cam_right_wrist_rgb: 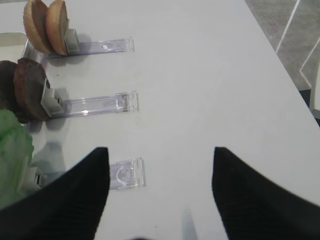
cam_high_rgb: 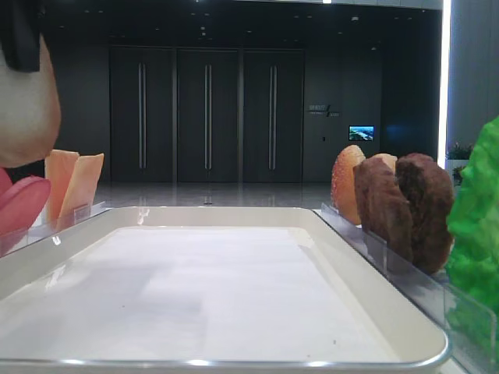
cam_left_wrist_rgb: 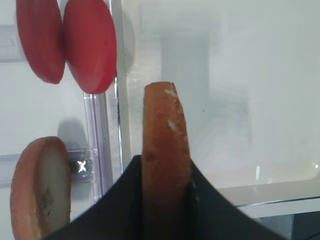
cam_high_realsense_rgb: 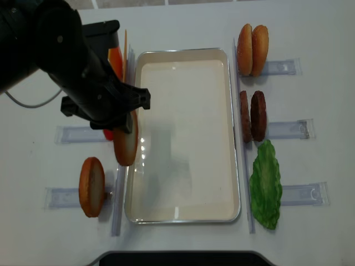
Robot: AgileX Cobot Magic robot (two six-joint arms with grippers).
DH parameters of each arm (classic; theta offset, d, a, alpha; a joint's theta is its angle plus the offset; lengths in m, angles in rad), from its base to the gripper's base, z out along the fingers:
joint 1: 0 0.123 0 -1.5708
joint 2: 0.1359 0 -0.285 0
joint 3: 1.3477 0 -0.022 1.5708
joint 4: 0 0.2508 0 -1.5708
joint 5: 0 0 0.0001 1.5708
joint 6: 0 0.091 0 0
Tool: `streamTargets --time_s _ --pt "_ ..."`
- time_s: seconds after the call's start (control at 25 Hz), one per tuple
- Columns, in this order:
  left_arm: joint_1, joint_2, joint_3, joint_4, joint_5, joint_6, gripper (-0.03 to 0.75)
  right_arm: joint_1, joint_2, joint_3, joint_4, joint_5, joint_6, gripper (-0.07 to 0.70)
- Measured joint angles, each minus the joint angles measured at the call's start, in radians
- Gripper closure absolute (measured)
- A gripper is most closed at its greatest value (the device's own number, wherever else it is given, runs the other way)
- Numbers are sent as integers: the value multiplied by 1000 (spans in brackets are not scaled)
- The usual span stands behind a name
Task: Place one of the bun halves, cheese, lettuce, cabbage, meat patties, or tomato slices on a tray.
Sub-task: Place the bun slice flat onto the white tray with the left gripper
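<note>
White table (cam_high_realsense_rgb: 183, 22) | tray (cam_high_realsense_rgb: 183, 210) | left end effector (cam_left_wrist_rgb: 165, 172) clamps bun half (cam_left_wrist_rgb: 165, 130)

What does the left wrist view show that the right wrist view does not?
Only the left wrist view: the left gripper shut on an orange-brown round bun half, two pinkish-red round tomato slices, and the cream-white rectangular tray. Only the right wrist view: the open right gripper, dark brown meat patties, green ruffled lettuce. Both: white table.
</note>
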State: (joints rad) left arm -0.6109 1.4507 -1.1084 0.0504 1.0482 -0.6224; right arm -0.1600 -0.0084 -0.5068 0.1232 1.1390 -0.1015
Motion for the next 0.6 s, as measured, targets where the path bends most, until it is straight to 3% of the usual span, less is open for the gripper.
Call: streamTargets --time_s 0.08,0.16,0.28,0.4,0.6 --pt "0 3 0 -11 -44 49 580 0 0 0 0 0 0 205" --pt "20 14 0 -98 -122 161 580 0 0 0 0 0 0 205" --pt "80 58 0 -366 -223 392 580 0 0 0 0 0 0 205" --pt "140 108 0 -562 -263 604 580 0 0 0 0 0 0 205" --pt "167 183 0 -658 -293 762 580 0 0 0 0 0 0 205"
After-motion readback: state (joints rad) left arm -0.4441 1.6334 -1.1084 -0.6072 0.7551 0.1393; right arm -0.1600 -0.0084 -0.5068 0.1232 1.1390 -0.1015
